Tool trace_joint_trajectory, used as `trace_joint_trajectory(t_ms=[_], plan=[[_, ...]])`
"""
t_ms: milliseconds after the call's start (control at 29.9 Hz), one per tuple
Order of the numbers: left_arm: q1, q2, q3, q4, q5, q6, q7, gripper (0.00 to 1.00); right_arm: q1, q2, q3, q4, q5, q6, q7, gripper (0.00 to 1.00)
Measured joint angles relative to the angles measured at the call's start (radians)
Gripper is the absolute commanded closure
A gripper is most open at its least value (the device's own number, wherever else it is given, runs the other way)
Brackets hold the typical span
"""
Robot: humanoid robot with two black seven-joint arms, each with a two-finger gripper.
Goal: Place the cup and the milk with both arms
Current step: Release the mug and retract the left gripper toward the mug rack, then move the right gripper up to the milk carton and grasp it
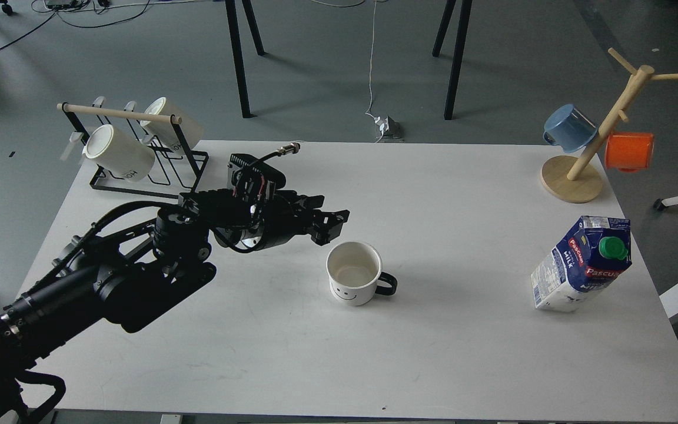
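Observation:
The cup [353, 281], a white mug with a black handle and a smiley face, stands upright on the white table [433, 353] near its middle, handle to the right. My left gripper [332, 225] is open and empty, just above and to the left of the cup's rim, apart from it. The milk [583, 262], a blue and white carton with a green cap, stands at the right side of the table, nothing touching it. My right gripper is out of view.
A black wire rack [139, 182] with two cream mugs [118, 154] stands at the back left. A wooden mug tree [586, 159] with a blue cup [568, 126] and an orange cup [628, 151] stands at the back right.

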Motion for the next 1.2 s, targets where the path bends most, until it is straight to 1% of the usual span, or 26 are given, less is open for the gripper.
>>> trace_joint_trajectory(t_ms=[100,201,267,401,501,602,702,836,969,1103,1203], plan=[[0.000,0.001,-0.121,-0.003,-0.201,0.002,0.000,0.01,-0.058,-0.003,0.016,0.037,0.037,0.000,0.000,0.01],[-0.001,0.009,-0.241,0.004,-0.447,0.005,0.003,0.01,-0.151,-0.003,0.024,0.097,0.084,0.000,-0.001,0.01],[-0.003,0.025,-0.293,0.010,-0.601,0.002,0.009,0.01,-0.216,0.000,0.026,0.134,0.106,0.000,0.000,0.01],[-0.009,0.099,-0.342,0.046,-0.920,-0.004,0.010,0.00,-0.342,0.031,0.026,0.198,0.119,0.000,0.003,0.01],[-0.004,0.151,-0.359,0.075,-1.152,-0.006,0.002,0.00,-0.430,0.084,0.023,0.230,0.120,0.000,0.003,0.01],[0.000,0.175,-0.368,0.126,-1.332,-0.006,-0.008,0.00,-0.513,0.136,0.006,0.243,0.118,0.000,0.001,0.01],[0.002,0.176,-0.412,0.199,-1.477,-0.006,-0.033,0.00,-0.577,0.185,-0.041,0.262,0.112,0.000,0.000,0.01],[0.014,0.169,-0.456,0.296,-1.667,-0.014,-0.061,0.00,-0.642,0.229,-0.129,0.328,0.104,0.000,-0.001,0.01],[0.055,0.151,-0.469,0.346,-1.821,-0.047,-0.066,0.00,-0.665,0.276,-0.216,0.398,0.093,0.000,0.002,0.01],[0.070,0.115,-0.468,0.397,-1.854,-0.058,-0.064,0.00,-0.665,0.328,-0.249,0.439,0.046,0.000,0.004,0.01],[0.087,0.102,-0.462,0.409,-1.857,-0.061,-0.061,0.00,-0.657,0.364,-0.253,0.445,0.004,0.000,0.004,0.01]])
